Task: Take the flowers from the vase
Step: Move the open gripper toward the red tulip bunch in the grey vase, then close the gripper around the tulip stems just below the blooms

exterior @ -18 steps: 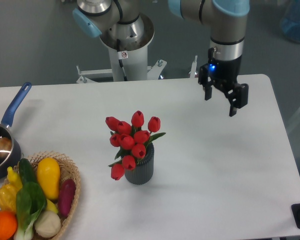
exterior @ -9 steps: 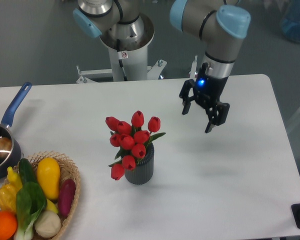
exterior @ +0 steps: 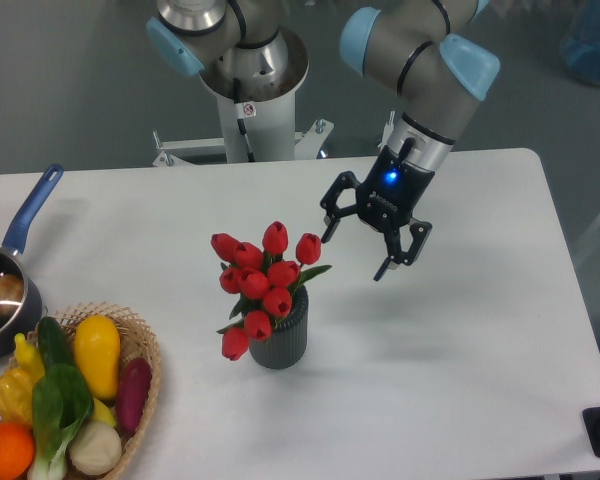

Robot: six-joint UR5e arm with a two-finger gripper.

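gripper [exterior: 356, 250] tilted, jaws spread wide, holding nothing, in air just right of flowers [exterior: 263, 279], not touching. nearest finger close to rightmost bud. flowers: red closed buds, green stems and leaves, standing in vase [exterior: 279, 337] at table [exterior: 460, 380] centre, one bud drooping over left rim. vase: dark grey, ribbed cylinder, upright. table: white, smooth, bare right of and nearer than vase. wicker basket [exterior: 138, 342] with vegetables at near left edge; pan [exterior: 2, 300], blue handle, at left edge, well apart from vase.
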